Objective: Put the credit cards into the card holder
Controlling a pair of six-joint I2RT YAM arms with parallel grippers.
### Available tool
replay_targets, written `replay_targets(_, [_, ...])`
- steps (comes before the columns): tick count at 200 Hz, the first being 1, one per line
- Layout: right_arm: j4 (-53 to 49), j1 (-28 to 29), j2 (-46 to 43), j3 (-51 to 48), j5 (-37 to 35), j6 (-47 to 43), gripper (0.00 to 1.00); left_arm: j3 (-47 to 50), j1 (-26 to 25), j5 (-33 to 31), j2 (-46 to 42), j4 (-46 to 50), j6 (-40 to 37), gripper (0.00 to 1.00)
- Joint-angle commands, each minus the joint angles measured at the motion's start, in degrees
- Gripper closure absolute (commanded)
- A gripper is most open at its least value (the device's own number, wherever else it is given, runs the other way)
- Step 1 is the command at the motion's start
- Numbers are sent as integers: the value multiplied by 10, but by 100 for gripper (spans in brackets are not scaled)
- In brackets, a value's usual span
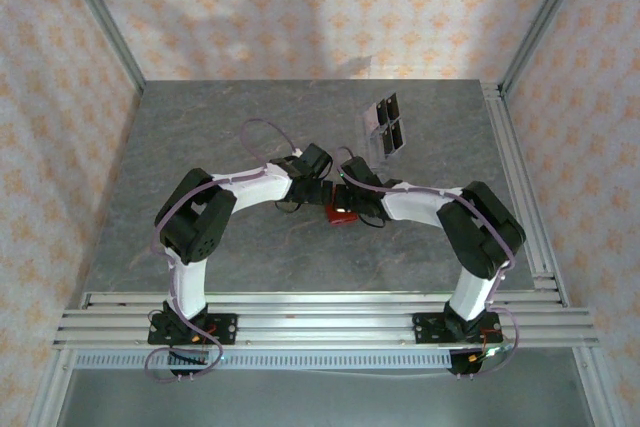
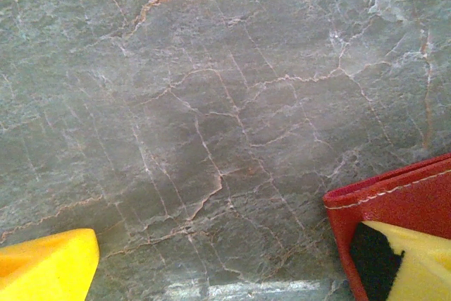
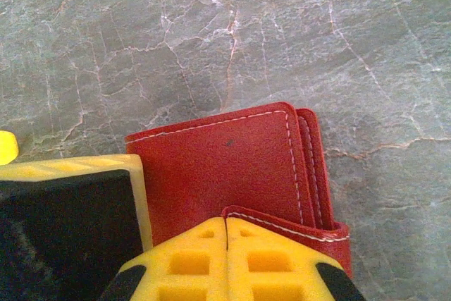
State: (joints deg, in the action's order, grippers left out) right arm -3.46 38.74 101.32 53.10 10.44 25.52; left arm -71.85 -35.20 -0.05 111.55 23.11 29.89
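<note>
At tabletop (image 1: 200, 147) centre, card holder (image 3: 225, 167): right gripper (image 3: 225, 252) clenched on raised flap, apparently to prise it open; left gripper (image 2: 225, 262) spread wide, one finger (image 2: 416, 259) pressing cover, likely pinning it against pull.

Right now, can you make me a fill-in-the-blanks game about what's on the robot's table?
The card holder is coloured ____. The clear stand shows ____ dark rectangles. The left gripper has its fingers wide ____.
Missing words: red; four; open.
</note>
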Motion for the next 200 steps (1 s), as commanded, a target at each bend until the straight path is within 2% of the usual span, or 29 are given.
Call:
replay_targets(1, [-175, 20, 70, -56, 46, 9, 100, 3, -1, -10, 24, 16, -8, 5])
replay_targets(45, [-192, 15, 40, -29, 44, -2, 100, 4, -1, -9, 26, 16, -8, 5])
replay_targets(125, [-242, -4, -11, 96, 83, -31, 100, 2, -1, -8, 31, 14, -8, 5])
replay_targets(200, [-237, -9, -26, 103, 87, -20, 100, -1, -1, -7, 25, 15, -6, 5])
